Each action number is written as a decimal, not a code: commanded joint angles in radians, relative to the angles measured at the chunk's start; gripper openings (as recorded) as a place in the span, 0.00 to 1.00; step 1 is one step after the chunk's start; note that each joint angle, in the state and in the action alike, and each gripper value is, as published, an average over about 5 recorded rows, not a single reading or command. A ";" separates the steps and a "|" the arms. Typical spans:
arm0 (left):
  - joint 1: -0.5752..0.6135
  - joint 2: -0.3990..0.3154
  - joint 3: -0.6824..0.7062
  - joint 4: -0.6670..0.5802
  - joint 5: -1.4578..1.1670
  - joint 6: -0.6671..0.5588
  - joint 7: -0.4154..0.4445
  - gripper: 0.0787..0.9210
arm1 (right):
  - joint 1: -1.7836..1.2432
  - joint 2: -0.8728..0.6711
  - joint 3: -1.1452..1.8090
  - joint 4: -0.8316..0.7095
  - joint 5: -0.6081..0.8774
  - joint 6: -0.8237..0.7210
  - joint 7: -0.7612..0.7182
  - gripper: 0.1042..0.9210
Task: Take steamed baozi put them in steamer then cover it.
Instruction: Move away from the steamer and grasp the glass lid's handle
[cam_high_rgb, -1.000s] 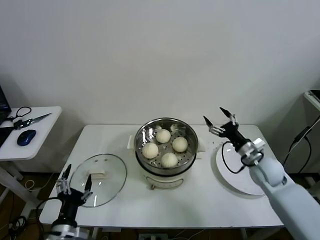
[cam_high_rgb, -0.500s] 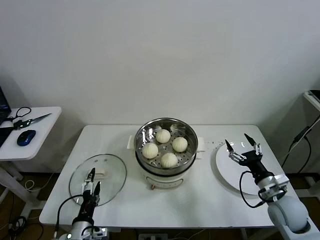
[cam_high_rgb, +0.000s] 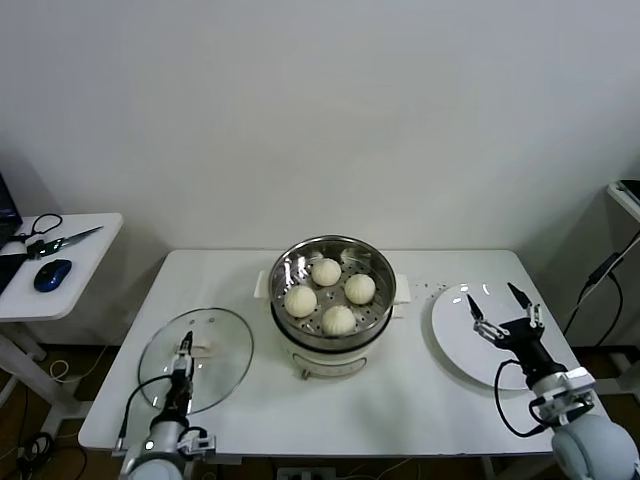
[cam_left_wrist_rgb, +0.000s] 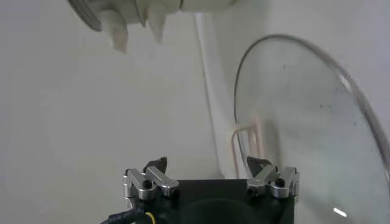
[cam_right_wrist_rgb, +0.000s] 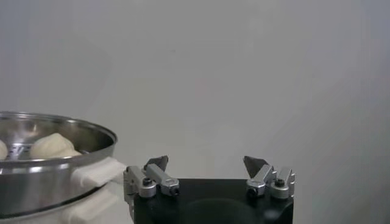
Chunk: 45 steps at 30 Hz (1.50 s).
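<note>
The right gripper (cam_high_rgb: 502, 313) stands with its jaws wide and holds nothing. It hangs above the flat white plate (cam_high_rgb: 462, 350), which lies on the right part of the table. The left gripper (cam_high_rgb: 185, 361) is low at the front left of the table, over the near part of the cover (cam_high_rgb: 215, 335). In the left wrist view its fingers (cam_left_wrist_rgb: 149, 178) are spread wide and nothing is between them. The cover lies flat on the table, left of the steamer (cam_high_rgb: 334, 300) and apart from it, with its cream-white handle (cam_high_rgb: 201, 348) upward.

The steamer stands in the middle of the table, on its cream-white base, and it is uncovered. Four steamed baozi (cam_high_rgb: 338, 319) sit on the perforated tray inside it, close together but each one separate. The right wrist view shows the steel rim and one bun (cam_right_wrist_rgb: 53, 146) and part of another inside.

The table (cam_high_rgb: 400, 400) is white and smooth. Behind it is a plain pale wall (cam_high_rgb: 320, 120). At the far left stands a small white side table (cam_high_rgb: 95, 225) which carries a blue mouse (cam_high_rgb: 52, 274) and scissors (cam_high_rgb: 62, 240). At the right edge a black cable (cam_high_rgb: 598, 275) hangs down near some equipment which I cannot identify.
</note>
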 joint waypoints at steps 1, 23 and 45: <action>-0.125 0.013 0.003 0.128 0.025 0.009 -0.025 0.88 | -0.042 0.007 0.038 0.020 -0.032 -0.004 0.003 0.88; -0.213 0.025 0.015 0.229 -0.077 -0.022 -0.049 0.81 | -0.061 0.018 0.089 0.016 -0.058 0.007 -0.028 0.88; -0.052 0.114 0.000 -0.111 -0.259 0.023 -0.009 0.08 | 0.001 0.010 0.070 -0.029 -0.062 0.013 -0.033 0.88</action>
